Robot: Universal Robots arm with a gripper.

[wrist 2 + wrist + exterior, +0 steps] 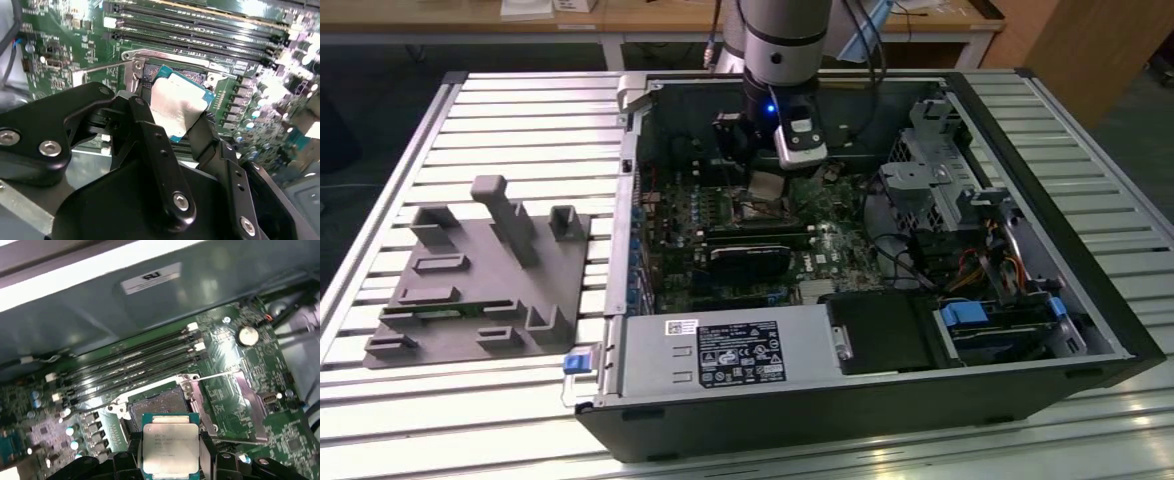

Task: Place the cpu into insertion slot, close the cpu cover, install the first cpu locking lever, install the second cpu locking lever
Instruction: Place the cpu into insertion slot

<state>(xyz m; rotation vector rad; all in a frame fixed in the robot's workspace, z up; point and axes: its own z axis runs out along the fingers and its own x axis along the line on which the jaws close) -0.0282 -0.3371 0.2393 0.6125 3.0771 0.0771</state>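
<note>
The gripper (pixel 171 460) is closed partway, its two black fingers (pixel 150 135) pinching the cpu (pixel 171 447) by opposite edges just over the insertion slot (pixel 159 409). The slot's dark bed lies bare, and the cpu cover (pixel 250 407) is swung open beside it. Both sit on the green board (pixel 834 215) in the far half of the open computer case (pixel 854 400).

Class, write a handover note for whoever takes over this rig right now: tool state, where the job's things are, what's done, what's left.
Tool: shut on the cpu, held over the insertion slot, not seated.
Cpu cover: swung open beside the slot.
Done: cpu grasped and at the slot.
Left: seating the cpu, closing the cover, both locking levers.
</note>
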